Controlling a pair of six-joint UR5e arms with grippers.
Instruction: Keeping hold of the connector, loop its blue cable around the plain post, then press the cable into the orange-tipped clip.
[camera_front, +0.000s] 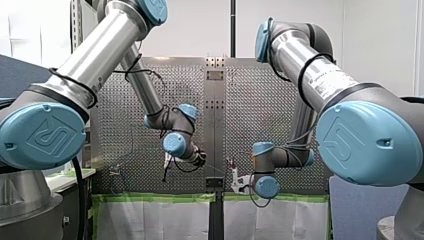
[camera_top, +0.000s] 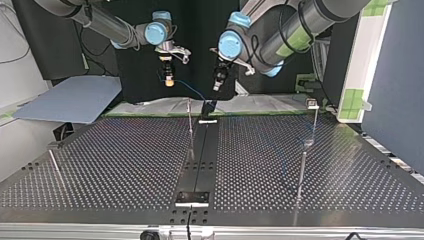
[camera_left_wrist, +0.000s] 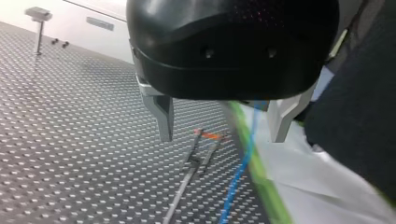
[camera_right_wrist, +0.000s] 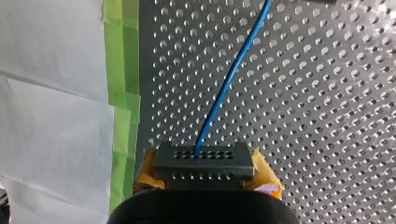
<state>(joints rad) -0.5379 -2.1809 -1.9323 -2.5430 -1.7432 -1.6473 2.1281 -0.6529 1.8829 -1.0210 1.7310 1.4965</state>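
Right tool (camera_right_wrist: 204, 173): closed on the connector (camera_right_wrist: 204, 161), a black block with 2 rows of holes. Yellow pads (camera_right_wrist: 267, 179) sit at both its ends. The connector is held above the desk (camera_right_wrist: 327, 116), near the green tape (camera_right_wrist: 122, 70) along the desk's edge. White paper (camera_right_wrist: 51, 116) lies beyond the tape.

Cable (camera_right_wrist: 229, 79): blue. It leaves 1 hole in the connector's face away from the tool and runs off over the perforated plate.

Left tool (camera_left_wrist: 222, 128): wide. Its 2 metal fingers (camera_left_wrist: 163, 119) are well apart with nothing gripped, and it hangs above the desk near the taped edge. In the left wrist view the cable passes below the gap, nearer the finger on the tape side, then crosses the tape and runs on over the plate.

Clip (camera_left_wrist: 209, 136): orange-tipped, on the desk ahead of the left tool. It is near the cable but apart from it, so the cable is not in the clip.

1 capped post (camera_left_wrist: 38, 21) stands well away across the desk. I cannot tell which post is the plain one.

In the top view both tools hang side by side over the desk's far edge, apart from each other.
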